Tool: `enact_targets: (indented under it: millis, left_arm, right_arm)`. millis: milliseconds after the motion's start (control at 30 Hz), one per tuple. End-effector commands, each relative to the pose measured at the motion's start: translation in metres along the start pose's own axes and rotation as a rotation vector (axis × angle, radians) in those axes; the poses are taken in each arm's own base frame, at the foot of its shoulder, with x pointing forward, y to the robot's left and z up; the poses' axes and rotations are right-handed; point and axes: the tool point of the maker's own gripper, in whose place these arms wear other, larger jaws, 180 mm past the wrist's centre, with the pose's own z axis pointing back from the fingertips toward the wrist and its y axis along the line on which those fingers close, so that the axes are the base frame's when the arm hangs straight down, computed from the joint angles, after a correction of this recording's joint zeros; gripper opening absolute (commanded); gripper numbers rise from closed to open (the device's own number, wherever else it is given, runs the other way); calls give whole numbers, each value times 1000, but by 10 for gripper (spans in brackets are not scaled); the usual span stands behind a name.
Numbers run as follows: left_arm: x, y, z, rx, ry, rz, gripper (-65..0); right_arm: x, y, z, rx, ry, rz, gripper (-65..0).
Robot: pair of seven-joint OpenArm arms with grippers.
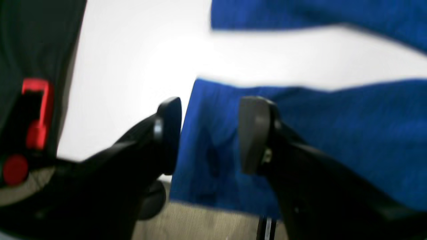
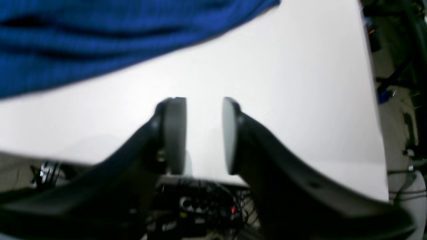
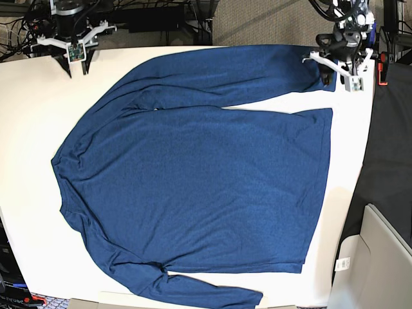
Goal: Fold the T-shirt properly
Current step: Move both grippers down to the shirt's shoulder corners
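left wrist view: the left pincer (image 1: 210, 135) stands apart over the sleeve end of the t-shirt (image 1: 333, 140), clamping nothing. right wrist view: the right pincer (image 2: 203, 135) is apart above bare table (image 2: 300, 100), shirt well beyond. base view: shirt spread flat on the table, no containers.

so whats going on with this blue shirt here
A two-armed robot is set to fold a dark blue long-sleeved shirt, which lies spread flat on the white table, unfolded. The left end effector hangs open over the cuff of one sleeve at the table's edge, gripping nothing. The right end effector is open over bare table, clear of the fabric.
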Motion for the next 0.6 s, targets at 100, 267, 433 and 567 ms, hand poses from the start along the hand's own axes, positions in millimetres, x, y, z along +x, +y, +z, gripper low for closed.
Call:
enact_targets:
  millis: [100, 267, 433, 567]
  left_arm:
    - [-4, 8, -2, 22, 13, -2, -344]
    - [-26, 12, -9, 30, 73, 13, -339]
    - [-37, 12, -18, 13, 100, 73, -339]
    - [-42, 13, -19, 13, 113, 82, -339]
  right_arm:
    - [15, -8, -3, -24, -53, 5, -410]
    - [21, -10, -7, -33, -72, 2, -410]
    - [24, -11, -8, -37, -80, 1, -410]
    - [26, -12, -10, -42, -88, -1, -410]
